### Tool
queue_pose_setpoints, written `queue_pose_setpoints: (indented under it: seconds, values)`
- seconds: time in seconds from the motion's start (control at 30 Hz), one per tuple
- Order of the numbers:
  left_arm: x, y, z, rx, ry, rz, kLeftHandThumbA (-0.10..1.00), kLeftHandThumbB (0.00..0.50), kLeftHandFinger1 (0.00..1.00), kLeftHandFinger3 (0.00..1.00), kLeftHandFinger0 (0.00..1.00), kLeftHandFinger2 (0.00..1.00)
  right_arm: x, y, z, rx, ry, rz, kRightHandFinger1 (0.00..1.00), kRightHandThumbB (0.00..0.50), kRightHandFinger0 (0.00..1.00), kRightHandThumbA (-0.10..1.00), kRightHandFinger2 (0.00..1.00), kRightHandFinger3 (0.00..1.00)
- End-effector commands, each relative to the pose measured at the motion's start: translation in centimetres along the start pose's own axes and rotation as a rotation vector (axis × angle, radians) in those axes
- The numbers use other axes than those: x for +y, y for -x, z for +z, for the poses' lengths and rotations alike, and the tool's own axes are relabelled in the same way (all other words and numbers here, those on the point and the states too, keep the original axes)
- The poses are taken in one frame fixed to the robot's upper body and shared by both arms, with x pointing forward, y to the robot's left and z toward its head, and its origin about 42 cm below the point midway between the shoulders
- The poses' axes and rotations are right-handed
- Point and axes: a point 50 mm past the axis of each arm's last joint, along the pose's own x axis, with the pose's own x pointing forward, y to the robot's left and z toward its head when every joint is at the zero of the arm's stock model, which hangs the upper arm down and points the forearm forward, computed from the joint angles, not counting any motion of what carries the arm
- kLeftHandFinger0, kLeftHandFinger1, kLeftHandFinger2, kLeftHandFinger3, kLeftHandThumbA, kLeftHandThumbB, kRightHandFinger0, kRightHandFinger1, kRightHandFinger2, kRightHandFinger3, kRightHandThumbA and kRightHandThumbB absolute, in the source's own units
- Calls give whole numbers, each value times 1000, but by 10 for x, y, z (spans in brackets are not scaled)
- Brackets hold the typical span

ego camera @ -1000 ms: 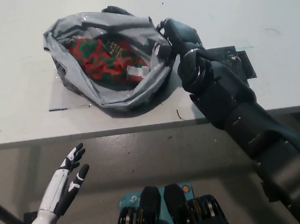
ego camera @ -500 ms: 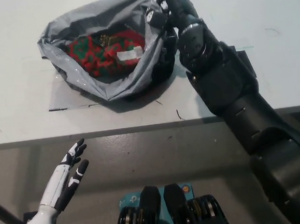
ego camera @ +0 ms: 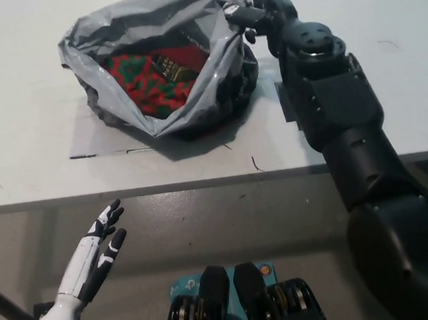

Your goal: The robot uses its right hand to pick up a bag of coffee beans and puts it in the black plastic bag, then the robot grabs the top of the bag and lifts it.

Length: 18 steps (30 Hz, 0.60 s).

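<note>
The black plastic bag (ego camera: 157, 98) lies on the white table (ego camera: 36, 166), its mouth gaping toward me with a grey shiny rim. Inside it rests the red and green coffee bean bag (ego camera: 145, 84), partly covered by the plastic. My black right hand (ego camera: 255, 7) is at the bag's upper right edge, shut on the rim and pulling that side upward. My white left hand (ego camera: 95, 252) hangs open below the table's front edge at the lower left, holding nothing.
A thin dark line (ego camera: 102, 153) marks the table in front of the bag. The table's front edge (ego camera: 164, 190) runs across the middle, with grey floor (ego camera: 219, 226) below it. A dark flat pad (ego camera: 285, 104) peeks out beside my right forearm.
My right hand has risen and moved toward the far edge with the bag's rim in it, so the right side of the bag stands higher. The left hand has stayed put.
</note>
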Motion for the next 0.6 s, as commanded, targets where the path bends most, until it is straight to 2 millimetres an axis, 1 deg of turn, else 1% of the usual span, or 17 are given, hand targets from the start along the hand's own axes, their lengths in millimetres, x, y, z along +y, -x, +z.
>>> queue_pose_setpoints:
  seconds: [0.0, 0.07, 0.1, 0.13, 0.17, 0.2, 0.23, 0.3, 0.33, 0.37, 0.4, 0.43, 0.47, 0.53, 0.57]
  values:
    - [11, -4, 8, -54, -17, 11, 1000, 193, 1000, 1000, 1000, 1000, 71, 27, 145, -62, -809, 437, 20, 5, 0, 364, 467, 623]
    - [11, -3, 8, -56, -19, 10, 1000, 193, 1000, 1000, 1000, 1000, 76, 31, 154, -68, -836, 444, 31, 1, 0, 323, 511, 706]
    - [10, -3, 7, -58, -21, 10, 1000, 193, 1000, 1000, 1000, 1000, 78, 33, 158, -71, -844, 446, 45, 0, 0, 315, 543, 731]
    - [10, -4, 7, -59, -23, 10, 1000, 193, 1000, 1000, 1000, 1000, 79, 34, 161, -73, -848, 448, 45, 0, 0, 315, 543, 731]
    - [10, -4, 6, -61, -24, 9, 1000, 184, 1000, 1000, 1000, 1000, 81, 35, 165, -77, -856, 454, 92, 93, 0, 290, 550, 636]
    - [10, -4, 6, -62, -21, 9, 996, 185, 1000, 1000, 1000, 1000, 86, 41, 178, -99, -862, 477, 63, 19, 0, 318, 535, 611]
    - [9, -4, 6, -63, -19, 10, 993, 186, 1000, 1000, 1000, 1000, 94, 51, 198, -131, -870, 512, 69, 4, 0, 334, 579, 625]
    - [8, -4, 7, -58, -22, 10, 982, 190, 1000, 1000, 989, 1000, 102, 63, 220, -162, -874, 548, 158, 0, 0, 327, 691, 687]
    - [7, -4, 7, -55, -23, 9, 979, 191, 1000, 1000, 985, 1000, 108, 70, 234, -176, -880, 569, 184, 0, 0, 319, 715, 719]
    - [7, -4, 7, -53, -23, 8, 976, 189, 1000, 1000, 977, 1000, 114, 79, 250, -189, -889, 596, 233, 0, 0, 304, 749, 739]
    - [7, -4, 7, -53, -23, 8, 976, 189, 1000, 1000, 977, 1000, 114, 79, 250, -189, -889, 596, 233, 0, 0, 304, 749, 739]
    - [7, -4, 7, -52, -21, 8, 971, 196, 1000, 1000, 975, 1000, 118, 85, 262, -205, -890, 616, 242, 0, 0, 299, 759, 801]
    - [7, -4, 7, -52, -19, 8, 969, 196, 1000, 1000, 972, 1000, 122, 95, 278, -225, -894, 642, 254, 0, 0, 293, 768, 821]
    - [7, -3, 6, -51, -20, 7, 967, 195, 1000, 1000, 961, 1000, 125, 104, 291, -240, -905, 662, 249, 0, 0, 305, 754, 822]
    - [6, -3, 6, -51, -20, 5, 966, 199, 1000, 1000, 951, 1000, 126, 108, 298, -252, -906, 672, 250, 0, 0, 336, 734, 810]
